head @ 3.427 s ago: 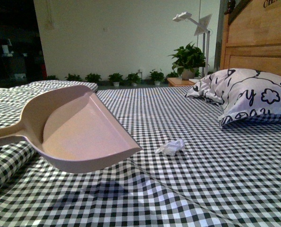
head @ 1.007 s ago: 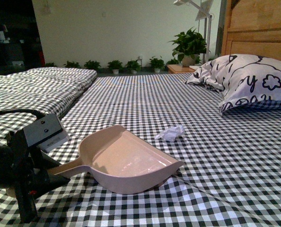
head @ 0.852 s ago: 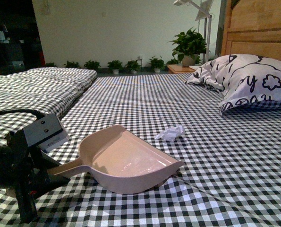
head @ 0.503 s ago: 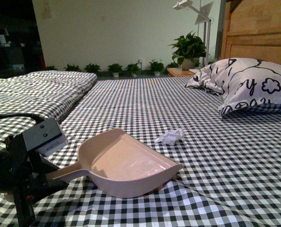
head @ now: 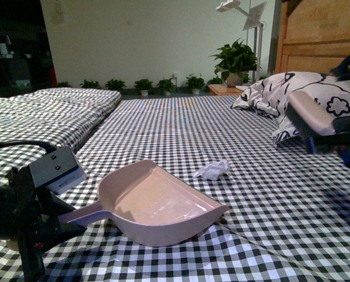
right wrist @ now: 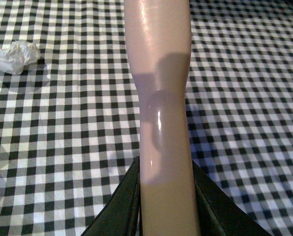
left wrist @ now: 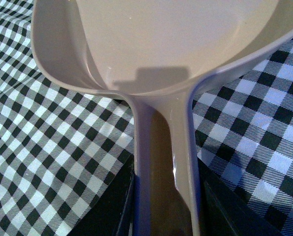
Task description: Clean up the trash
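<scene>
Pink dustpan [head: 157, 202]: left pincer [left wrist: 166, 211]; brush [head: 307, 111]: right pincer [right wrist: 166, 211]; trash [head: 212, 170] near dustpan

A pale, plain wall [head: 151, 35] closes the far side of the room, with a row of small potted plants [head: 142, 85] along its foot. To the far right a bigger leafy plant [head: 235, 59] stands on a low wooden nightstand [head: 222, 89], and a white lamp [head: 239, 10] reaches over it. A wooden headboard [head: 322, 35] rises at the right, with a black-and-white patterned pillow [head: 266, 97] lying before it. Black-and-white gingham bedding [head: 192, 129] covers everything near, and a second bed [head: 51, 108] on the left wears the same cloth. The far left corner [head: 13, 47] is dark.
</scene>
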